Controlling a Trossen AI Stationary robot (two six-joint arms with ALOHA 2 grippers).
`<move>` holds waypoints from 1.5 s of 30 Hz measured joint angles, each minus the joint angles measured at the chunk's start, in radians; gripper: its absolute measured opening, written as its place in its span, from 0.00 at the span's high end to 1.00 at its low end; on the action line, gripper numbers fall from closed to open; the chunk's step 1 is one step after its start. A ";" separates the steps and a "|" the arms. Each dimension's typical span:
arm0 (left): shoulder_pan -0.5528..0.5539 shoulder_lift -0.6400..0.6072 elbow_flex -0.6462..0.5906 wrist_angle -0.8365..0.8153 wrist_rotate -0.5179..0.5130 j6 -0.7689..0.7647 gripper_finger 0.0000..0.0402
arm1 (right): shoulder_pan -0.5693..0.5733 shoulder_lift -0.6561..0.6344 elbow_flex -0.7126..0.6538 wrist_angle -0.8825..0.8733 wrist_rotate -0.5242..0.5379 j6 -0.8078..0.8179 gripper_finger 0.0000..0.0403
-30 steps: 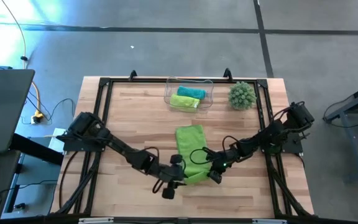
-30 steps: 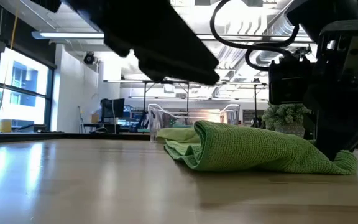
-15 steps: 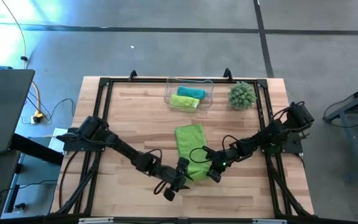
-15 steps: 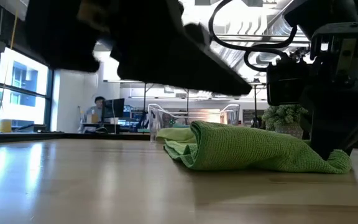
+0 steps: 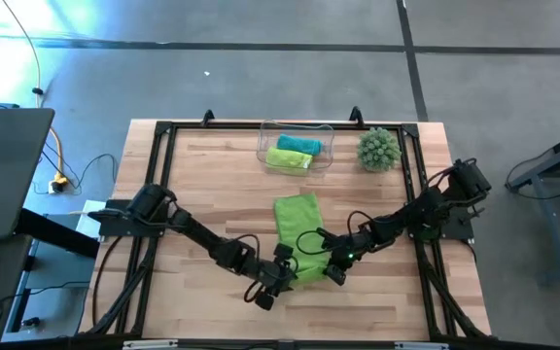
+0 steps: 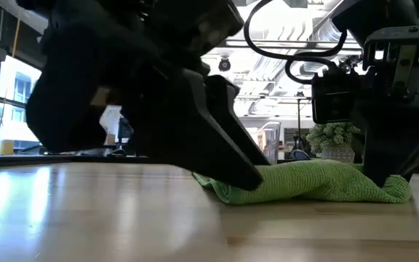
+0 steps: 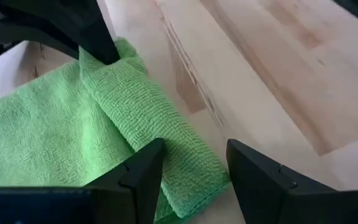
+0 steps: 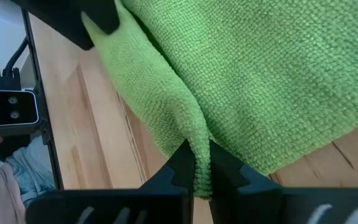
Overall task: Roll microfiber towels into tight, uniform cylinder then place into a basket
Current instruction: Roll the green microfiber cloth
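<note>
A lime green towel (image 5: 297,228) lies on the table's middle, its near edge folded over into a low roll (image 7: 138,106). My right gripper (image 5: 331,271) is shut on the roll's right end. My left gripper (image 5: 288,269) is open and low at the roll's left end (image 7: 191,177), one finger on either side of it. The clear basket (image 5: 321,136) stands at the far edge with a teal towel (image 5: 297,144) and a green rolled towel (image 5: 290,159) in it. My left gripper straddles the roll's left end (image 6: 228,193), slanting down from the table's left; whether its fingers (image 7: 143,171) touch the cloth I cannot tell. My right gripper pinches the folded edge (image 8: 188,134) between its two fingers, slanting down from the right, several layers. The roll rests on the table.
A round spiky green plant ball (image 5: 378,149) sits right of the basket at the far edge. A black frame (image 5: 158,194) runs around the wooden table top. Bare wood (image 5: 212,185) lies left and right of the towel.
My left gripper has come down and moved toward the towel's near fold while rolling its wrist; it now stands at the roll's left end. My right gripper has kept its hold in place.
</note>
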 joint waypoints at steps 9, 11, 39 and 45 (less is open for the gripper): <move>0.005 0.025 0.003 -0.028 -0.051 -0.082 0.59 | -0.002 0.001 0.000 0.013 -0.012 -0.084 0.92; 0.011 0.022 0.006 -0.061 -0.038 -0.147 0.59 | -0.003 -0.011 0.000 0.012 -0.047 -0.126 0.87; 0.028 0.020 0.002 -0.090 0.109 -0.525 0.59 | 0.267 -0.119 -0.002 0.126 0.462 -0.945 0.59; 0.032 0.020 0.002 -0.089 0.116 -0.554 0.59 | 0.247 -0.039 -0.001 0.118 0.497 -0.970 0.48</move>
